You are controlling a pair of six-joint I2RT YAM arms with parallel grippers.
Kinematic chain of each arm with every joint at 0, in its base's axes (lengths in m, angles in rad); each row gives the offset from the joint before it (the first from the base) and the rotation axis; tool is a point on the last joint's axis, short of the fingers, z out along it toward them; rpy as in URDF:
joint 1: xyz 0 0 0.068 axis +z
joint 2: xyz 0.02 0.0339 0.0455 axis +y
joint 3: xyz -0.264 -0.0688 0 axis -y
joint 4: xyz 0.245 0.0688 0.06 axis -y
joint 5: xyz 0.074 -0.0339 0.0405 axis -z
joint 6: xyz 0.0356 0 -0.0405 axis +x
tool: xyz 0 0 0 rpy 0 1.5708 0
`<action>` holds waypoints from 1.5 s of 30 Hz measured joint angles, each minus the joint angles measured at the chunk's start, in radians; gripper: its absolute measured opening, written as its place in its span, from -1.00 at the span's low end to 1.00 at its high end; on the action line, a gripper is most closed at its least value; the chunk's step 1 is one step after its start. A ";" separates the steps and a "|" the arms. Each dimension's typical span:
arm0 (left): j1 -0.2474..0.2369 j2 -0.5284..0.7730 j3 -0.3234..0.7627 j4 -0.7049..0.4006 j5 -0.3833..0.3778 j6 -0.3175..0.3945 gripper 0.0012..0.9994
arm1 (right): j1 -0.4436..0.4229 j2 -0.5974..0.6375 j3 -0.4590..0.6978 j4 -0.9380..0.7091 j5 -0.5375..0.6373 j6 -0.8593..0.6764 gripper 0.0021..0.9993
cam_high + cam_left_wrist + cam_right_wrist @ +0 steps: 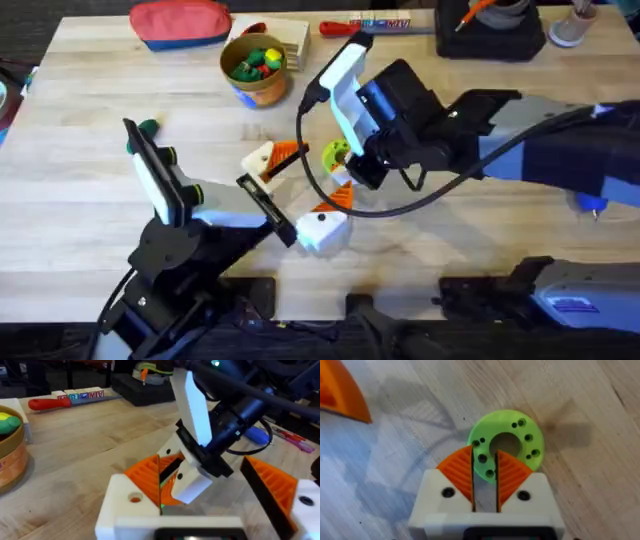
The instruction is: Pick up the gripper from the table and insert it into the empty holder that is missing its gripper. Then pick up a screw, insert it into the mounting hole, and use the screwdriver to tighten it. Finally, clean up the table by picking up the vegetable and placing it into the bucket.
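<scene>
pale wood planks make up the desk point(90, 230), with a red pouch point(180, 24) and the bucket point(254, 66) of toy pieces along the far edge. the right end effector point(485, 477) is pinched narrow on a lime disc point(512, 442) at mid-desk, its orange pads point(460, 472) closed over the disc's rim. the left end effector point(210, 487) stands wide open just beside it, fingers either side of the right one. the vegetable point(149, 127) lies well apart, off to the left. the screwdriver point(256, 435) rests behind the right arm. this looks like an early step, and i cannot make out a loose wedge or a bare holder. next move calls for freeing the disc.
</scene>
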 joint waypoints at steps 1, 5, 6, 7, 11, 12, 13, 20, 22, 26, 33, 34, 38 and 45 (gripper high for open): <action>0.000 0.000 0.000 0.000 0.000 0.000 0.98 | 0.000 0.000 0.000 0.000 0.002 0.000 -0.59; 0.000 0.000 0.000 0.000 0.000 0.000 0.98 | 0.000 0.000 0.000 0.000 0.007 -0.001 -0.61; 0.000 0.000 0.000 0.000 0.000 0.000 0.98 | 0.000 0.000 0.000 0.000 0.008 -0.001 -0.61; 0.000 0.000 0.000 0.000 0.000 0.000 0.98 | 0.000 0.001 0.000 0.000 0.009 -0.001 -0.62; 0.000 0.000 0.000 0.000 0.000 0.000 0.98 | 0.000 0.018 0.000 0.001 0.009 -0.001 -0.79; 0.000 0.000 0.000 0.000 0.000 0.000 0.98 | 0.000 0.022 0.001 0.004 0.009 -0.001 -0.83; 0.000 0.000 0.000 0.000 0.000 0.000 0.98 | 0.000 0.023 0.002 0.006 0.010 -0.001 -0.87; 0.000 0.000 0.000 0.000 -0.001 0.000 0.98 | 0.000 0.023 0.008 -0.006 0.012 -0.001 -1.00; 0.000 0.000 0.000 0.000 0.000 0.000 0.98 | 0.000 0.023 0.016 -0.024 0.012 -0.001 -1.00; 0.000 0.000 0.000 0.000 0.000 0.000 0.98 | 0.000 -0.002 0.054 -0.095 0.012 -0.005 -1.00; 0.000 0.000 0.000 0.000 -0.001 0.000 0.98 | 0.000 -0.137 0.184 -0.228 0.012 -0.008 -1.00; 0.000 0.000 0.000 0.000 -0.001 0.000 0.98 | 0.000 -0.158 0.203 -0.244 0.012 -0.008 -1.00; 0.000 0.000 0.000 0.000 -0.001 0.000 0.98 | 0.000 -0.221 0.263 -0.287 0.012 -0.007 -1.00; 0.000 0.000 0.001 0.000 0.024 0.004 0.98 | 0.012 -0.262 0.316 -0.296 -0.097 0.123 -1.00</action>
